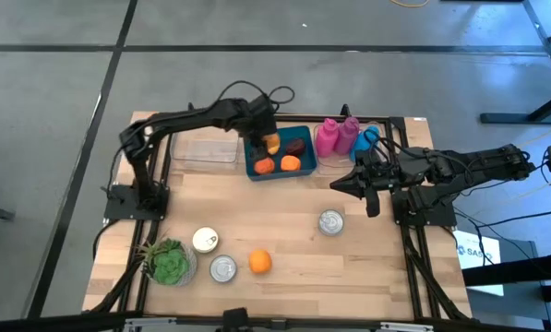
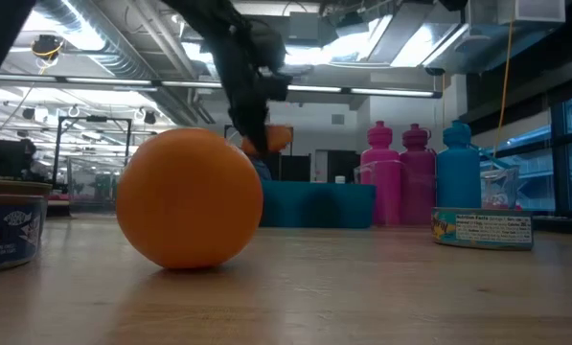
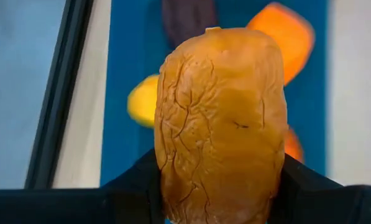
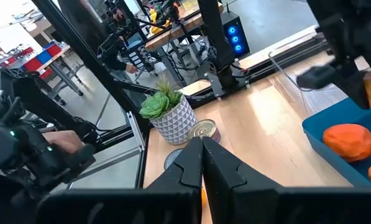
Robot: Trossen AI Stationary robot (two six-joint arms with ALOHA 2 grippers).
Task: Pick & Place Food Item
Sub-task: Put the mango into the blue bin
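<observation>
Blue bin (image 1: 305, 170) at the far middle of the wooden table (image 1: 293, 242) serves as the landmark: the left gripper (image 1: 268, 145) hangs over its near-left part, fingers pinching a wrinkled, tan-yellow food item (image 3: 220, 124) that sits between the dark pads and is lifted clear of the bin floor. Inside the bin lie two orange pieces (image 1: 290, 163) and a dark purple one (image 1: 296, 147). Just right of the bin stand two pink bottles (image 1: 328, 137) and a blue bottle (image 1: 366, 140). In front of those bottles rests the right gripper (image 1: 335, 184), its fingers pressed together and holding nothing. Nearer the front edge than the bin lie a tin can (image 1: 330, 222), an orange (image 1: 259, 262), two more cans (image 1: 222, 268) and a potted succulent (image 1: 169, 261)
</observation>
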